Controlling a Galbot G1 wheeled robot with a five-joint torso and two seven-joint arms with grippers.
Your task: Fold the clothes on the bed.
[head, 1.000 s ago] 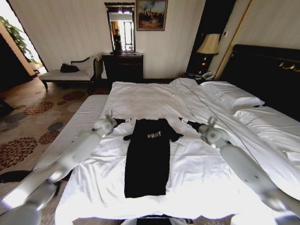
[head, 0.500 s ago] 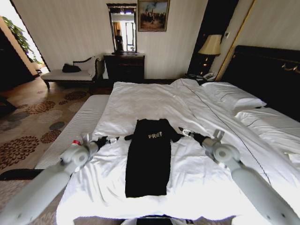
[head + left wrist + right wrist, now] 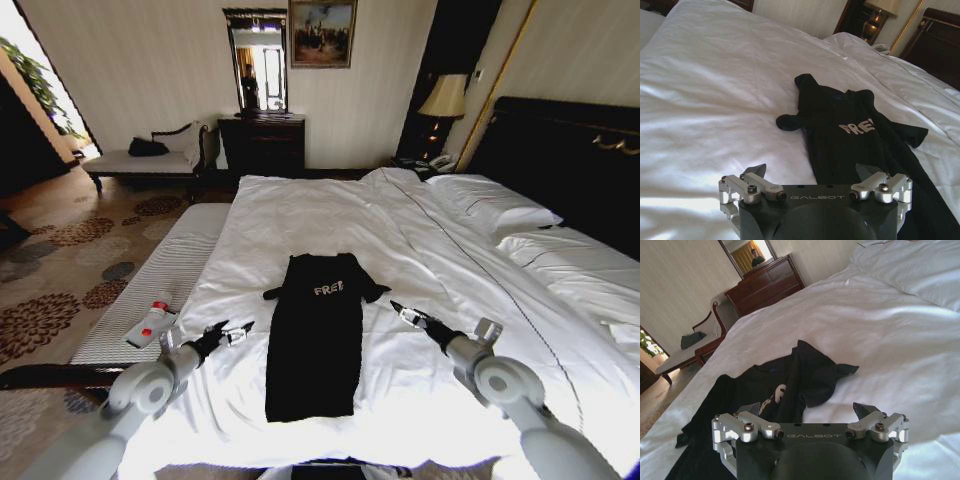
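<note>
The black T-shirt lies flat in the middle of the white bed, folded lengthwise into a narrow strip, with its short sleeves sticking out at the far end and white lettering on the chest. My left gripper hovers over the sheet just left of the shirt, open and holding nothing. My right gripper hovers to the shirt's right, also open and holding nothing. The left wrist view shows the shirt beyond the left gripper. In the right wrist view the crumpled sleeve end of the shirt lies ahead of the right gripper.
A grey striped bench runs along the bed's left side, with a small white bottle with a red cap lying on it. White pillows and a dark headboard are on the right. A dresser stands against the far wall.
Both arms have drawn back toward me and away from the shirt's sleeves. The left arm dropped low and to the left, uncovering the bottle on the bench. The shirt has not moved.
</note>
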